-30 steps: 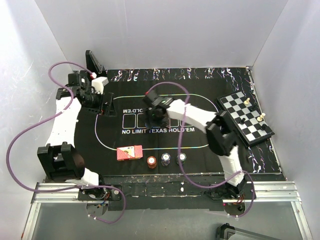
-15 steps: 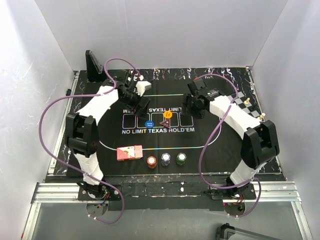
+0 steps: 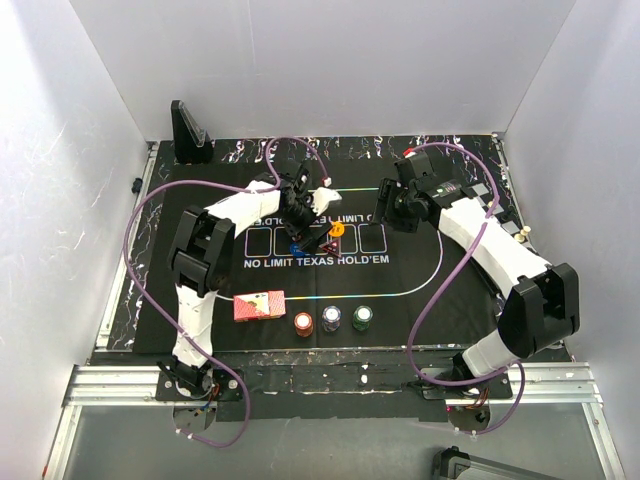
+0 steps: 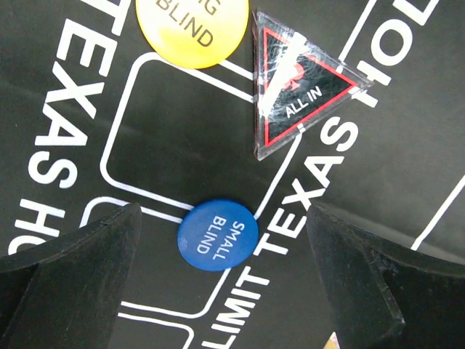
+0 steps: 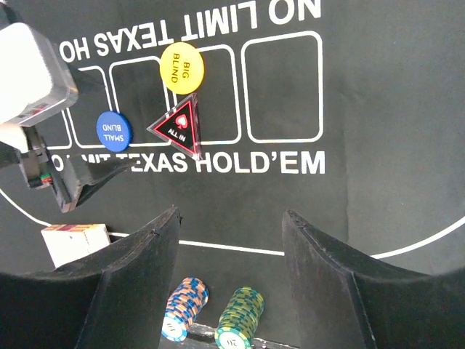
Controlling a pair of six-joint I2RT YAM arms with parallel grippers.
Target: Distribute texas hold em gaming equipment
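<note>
- The black mat printed with white "NO LIMIT TEXAS HOLD'EM" lettering [image 3: 420,300] carries all the gaming pieces.
- The left gripper [image 4: 223,214] hangs over the mat's centre, jaws spread wide and holding nothing. Its black fingers [image 4: 73,254] stand at 9 and 3 o'clock of the blue disc, clear of it.
- The right gripper [image 5: 229,218] hovers at 2 o'clock from the markers in the top view, jaws well apart and empty.
- The deck of red-backed playing cards [image 3: 259,305] lies at 7 o'clock from the mat's centre.
- Three short stacks of round poker chips [image 3: 331,319] sit in a row at 3 o'clock of the deck.
- The black, red-edged triangular "ALL IN" marker [image 4: 298,94] lies flat near the centre.
- The yellow round "BIG BLIND" disc [image 4: 192,29] lies just beside the triangle, at its 1 o'clock in the top view.
- The blue round "SMALL BLIND" disc [image 4: 216,235] lies at the triangle's 9 o'clock in the top view.
</note>
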